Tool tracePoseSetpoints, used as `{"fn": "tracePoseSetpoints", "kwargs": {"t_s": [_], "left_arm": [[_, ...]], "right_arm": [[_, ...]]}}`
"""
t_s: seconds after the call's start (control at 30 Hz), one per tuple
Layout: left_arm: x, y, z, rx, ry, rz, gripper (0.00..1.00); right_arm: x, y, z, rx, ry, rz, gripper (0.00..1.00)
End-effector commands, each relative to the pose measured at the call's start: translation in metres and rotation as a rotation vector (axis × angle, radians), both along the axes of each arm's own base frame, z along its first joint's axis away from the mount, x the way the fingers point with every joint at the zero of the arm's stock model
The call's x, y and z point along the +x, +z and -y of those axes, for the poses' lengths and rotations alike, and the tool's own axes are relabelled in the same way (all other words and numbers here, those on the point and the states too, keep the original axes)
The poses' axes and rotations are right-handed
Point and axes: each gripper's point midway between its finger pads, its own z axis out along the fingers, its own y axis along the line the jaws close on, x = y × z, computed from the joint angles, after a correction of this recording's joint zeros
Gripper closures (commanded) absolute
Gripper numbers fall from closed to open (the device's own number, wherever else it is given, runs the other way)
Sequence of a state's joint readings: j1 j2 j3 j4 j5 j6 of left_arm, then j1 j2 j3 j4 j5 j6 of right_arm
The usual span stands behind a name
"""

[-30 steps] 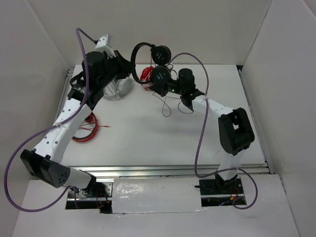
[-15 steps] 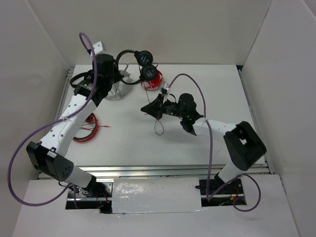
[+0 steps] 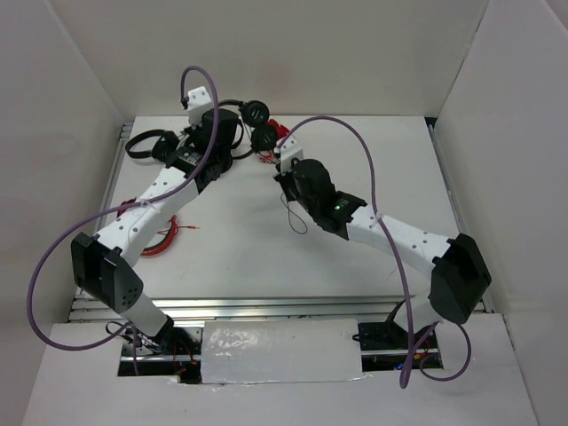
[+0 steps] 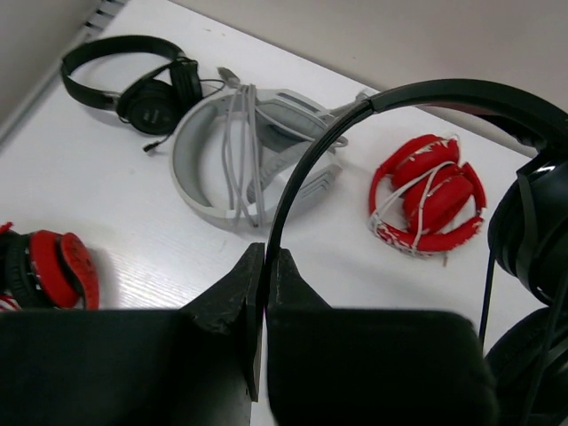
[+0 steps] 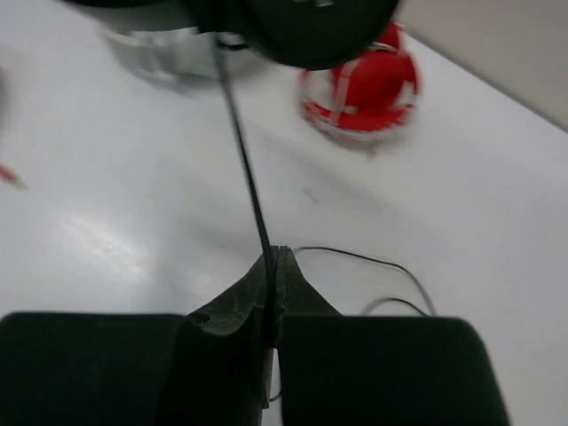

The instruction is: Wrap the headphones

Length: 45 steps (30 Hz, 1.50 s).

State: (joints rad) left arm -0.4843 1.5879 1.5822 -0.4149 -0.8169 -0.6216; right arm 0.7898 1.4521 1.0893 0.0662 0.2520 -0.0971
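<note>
1. The headphones [image 4: 461, 91] are held raised off the table [image 4: 106, 204], close to the grey-white headphones [image 4: 232, 160].
2. Their headband is pinched tightly by the left gripper [image 4: 264, 271].
3. Their cable [image 5: 241, 151] is pinched between the closed jaws of the right gripper [image 5: 272, 262], on the near side of the red headphones.

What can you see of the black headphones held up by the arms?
The headphones are small, black and plastic-looking, held off the table. The left gripper is shut on the thin headband, which arches up; two round earcups hang close together. A thin black cable runs taut from an earcup into the shut right gripper, with slack looping beyond.
</note>
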Motion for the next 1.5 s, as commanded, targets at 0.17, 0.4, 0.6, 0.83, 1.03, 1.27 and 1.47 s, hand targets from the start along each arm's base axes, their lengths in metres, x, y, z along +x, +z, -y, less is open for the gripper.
{"fn": "tracePoseSetpoints", "kwargs": {"t_s": [0.17, 0.4, 0.6, 0.83, 1.03, 1.27, 1.47], "left_arm": [[-0.018, 0.008, -0.01, 0.102, 0.09, 0.043, 1.0], [-0.025, -0.011, 0.018, 0.12, -0.041, -0.038, 1.0], [-0.037, -0.028, 0.045, 0.095, -0.267, -0.08, 1.0], [-0.063, -0.039, 0.067, 0.08, -0.487, -0.107, 1.0], [-0.069, -0.031, 0.072, 0.042, -0.525, -0.068, 1.0], [-0.061, 0.015, 0.073, -0.032, -0.524, 0.076, 1.0], [-0.062, 0.067, 0.083, -0.128, -0.587, 0.183, 1.0]], "right_arm": [[0.036, 0.029, 0.073, -0.098, -0.543, 0.163, 0.85], [0.041, 0.102, 0.069, 0.262, -0.615, 0.388, 0.75], [0.046, 0.15, 0.098, 0.334, -0.7, 0.594, 0.56], [0.06, 0.178, 0.108, 0.304, -0.682, 0.649, 0.54], [0.068, 0.161, 0.104, 0.247, -0.502, 0.51, 0.46], [0.028, 0.089, 0.125, 0.35, -0.275, 0.303, 0.2], [0.014, 0.064, 0.154, 0.312, -0.236, 0.208, 0.0]]}}
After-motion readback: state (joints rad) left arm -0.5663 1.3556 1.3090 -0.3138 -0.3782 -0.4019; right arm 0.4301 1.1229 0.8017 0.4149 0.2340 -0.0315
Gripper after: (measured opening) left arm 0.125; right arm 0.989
